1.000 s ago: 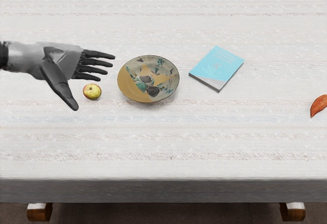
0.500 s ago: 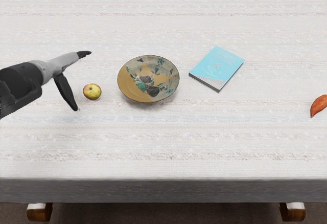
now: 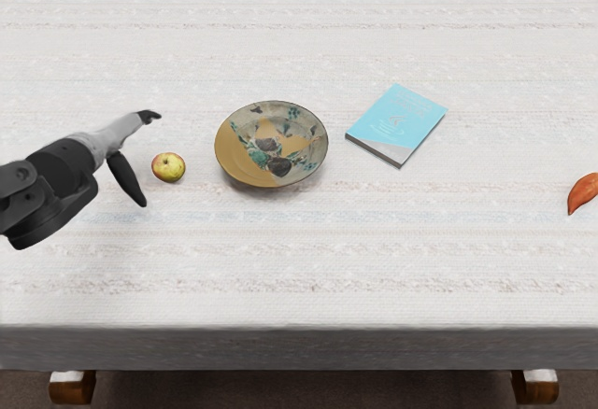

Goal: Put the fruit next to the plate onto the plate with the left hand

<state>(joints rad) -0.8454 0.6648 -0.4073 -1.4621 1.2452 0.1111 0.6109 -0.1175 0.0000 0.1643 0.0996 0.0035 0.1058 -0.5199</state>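
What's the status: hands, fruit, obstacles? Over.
Left hand open, beside apple, not touching. Apple lies left of plate, apart. Nothing between them.

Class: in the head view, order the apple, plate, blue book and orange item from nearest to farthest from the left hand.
1. apple, just right of the left hand
2. plate, centre
3. blue book, right of plate
4. orange item, right edge

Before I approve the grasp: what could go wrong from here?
The left robot hand is open beside the apple, not around it; a sideways close could send the round fruit rolling. The plate rim is near, so a nudged apple may bump it rather than land on it.
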